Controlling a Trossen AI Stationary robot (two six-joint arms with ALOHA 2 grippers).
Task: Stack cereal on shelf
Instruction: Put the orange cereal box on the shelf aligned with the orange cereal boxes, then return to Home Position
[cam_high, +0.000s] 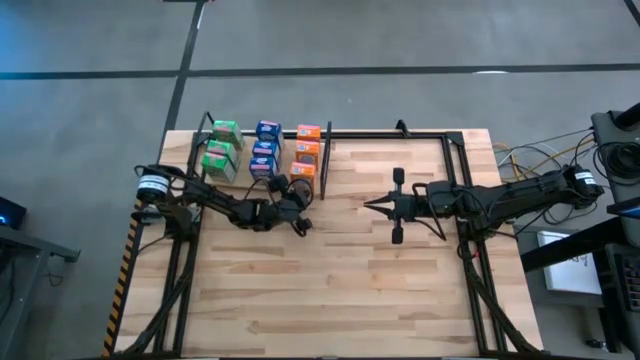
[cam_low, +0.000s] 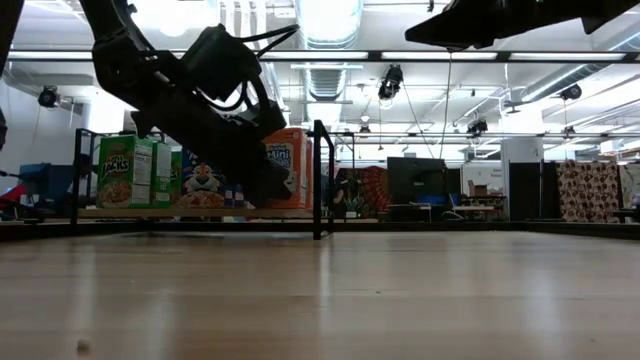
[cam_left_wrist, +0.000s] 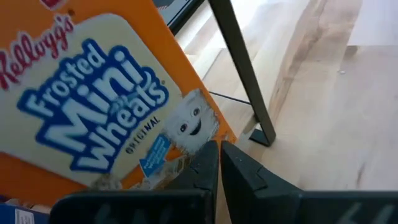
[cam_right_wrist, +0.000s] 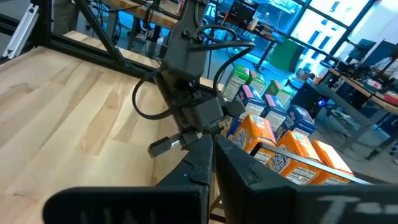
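Our left pincer (cam_high: 300, 198), clenched empty, hovers beside the orange cereal (cam_high: 307, 150) on the shelf (cam_high: 400, 135); these light, crushable cardboard boxes want gentle side grips. Right pincer (cam_high: 372, 206) clenched nearby.

From table height the left arm (cam_low: 190, 100) covers part of the blue cereal boxes (cam_low: 205, 180) and part of the orange box (cam_low: 292, 165), so their labels only peek out. The left wrist camera crops the orange box at the frame edge, and the blue box (cam_left_wrist: 18, 214) is just a sliver in the corner. From above, the box labels are too tiny to read. The right arm (cam_low: 520, 20) gets chopped off by the frame top in the low view, pincer tip visible there.
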